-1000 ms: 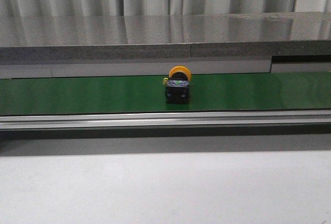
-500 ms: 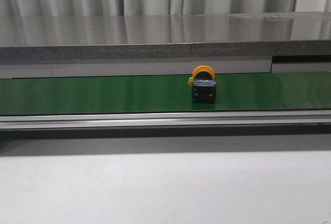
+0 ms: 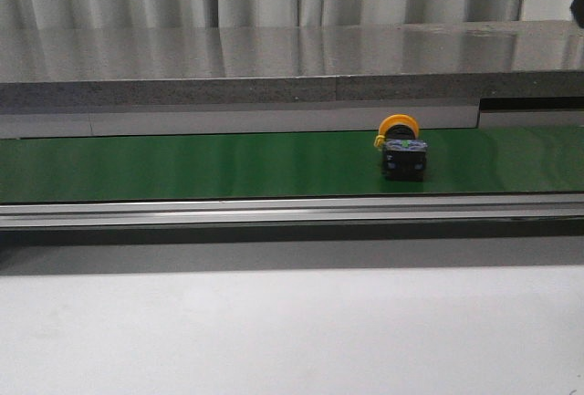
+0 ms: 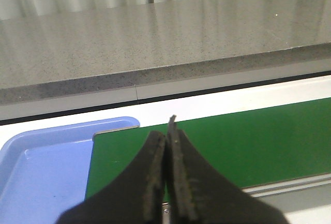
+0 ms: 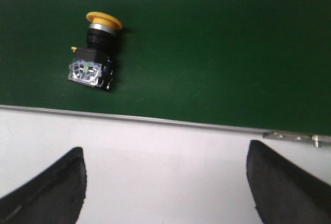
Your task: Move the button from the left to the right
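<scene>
Lying on its side on the green conveyor belt (image 5: 207, 53), the yellow-capped black push-button (image 5: 94, 53) sits ahead of the right gripper (image 5: 165, 182), whose dark fingers (image 5: 46, 188) are cropped, spread wide, holding nothing. Left gripper (image 4: 166, 182) clenched, empty, above the belt beside a blue plastic tray (image 4: 36, 177).

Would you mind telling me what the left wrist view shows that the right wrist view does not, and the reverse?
Only the left wrist view shows a blue tray at the end of the green belt, a grey stone counter beyond it, and the left gripper with its fingers pressed together, holding nothing. Only the right wrist view shows the button, lying on its side on the belt, and the right gripper with its fingers wide apart. Both views share the green belt.
</scene>
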`<state>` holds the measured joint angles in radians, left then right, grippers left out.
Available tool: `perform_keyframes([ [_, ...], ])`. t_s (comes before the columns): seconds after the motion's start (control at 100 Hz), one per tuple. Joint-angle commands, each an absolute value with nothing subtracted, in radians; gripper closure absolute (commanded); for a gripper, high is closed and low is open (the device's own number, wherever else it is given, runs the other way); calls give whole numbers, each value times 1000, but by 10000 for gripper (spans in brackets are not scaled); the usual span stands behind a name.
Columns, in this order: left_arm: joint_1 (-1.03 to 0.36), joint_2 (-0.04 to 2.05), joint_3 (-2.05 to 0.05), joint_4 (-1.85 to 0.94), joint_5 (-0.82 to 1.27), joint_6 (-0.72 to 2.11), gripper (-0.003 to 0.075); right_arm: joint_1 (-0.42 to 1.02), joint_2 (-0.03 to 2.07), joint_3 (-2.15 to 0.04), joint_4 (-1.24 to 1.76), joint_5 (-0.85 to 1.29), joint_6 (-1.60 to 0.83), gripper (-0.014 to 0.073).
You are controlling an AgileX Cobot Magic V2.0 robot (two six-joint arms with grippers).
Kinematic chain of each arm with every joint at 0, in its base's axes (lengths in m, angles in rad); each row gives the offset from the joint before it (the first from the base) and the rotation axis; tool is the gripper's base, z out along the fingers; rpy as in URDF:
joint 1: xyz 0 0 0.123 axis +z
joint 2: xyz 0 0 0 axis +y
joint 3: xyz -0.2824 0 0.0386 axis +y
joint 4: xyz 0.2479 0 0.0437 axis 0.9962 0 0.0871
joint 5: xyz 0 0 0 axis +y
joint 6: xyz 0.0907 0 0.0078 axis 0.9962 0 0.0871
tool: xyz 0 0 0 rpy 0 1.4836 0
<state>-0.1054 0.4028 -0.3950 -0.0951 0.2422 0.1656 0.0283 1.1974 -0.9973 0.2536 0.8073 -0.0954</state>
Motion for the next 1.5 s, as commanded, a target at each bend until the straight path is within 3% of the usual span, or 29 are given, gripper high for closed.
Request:
perform_keyframes([
  [0.0,-113,409,-423,-105,167,165,740,28,1242,-1063,295,755,-159,-32],
  [1.24,-113,409,-423,-105,167,165,740,61,1648,-1167,268,592,-289,-28],
  [1.35,-113,409,-423,-105,167,165,740,61,1667,-1167,254,593,-289,43],
  [1.49,-113,409,-423,-105,167,165,740,61,1667,-1167,254,599,-289,258],
])
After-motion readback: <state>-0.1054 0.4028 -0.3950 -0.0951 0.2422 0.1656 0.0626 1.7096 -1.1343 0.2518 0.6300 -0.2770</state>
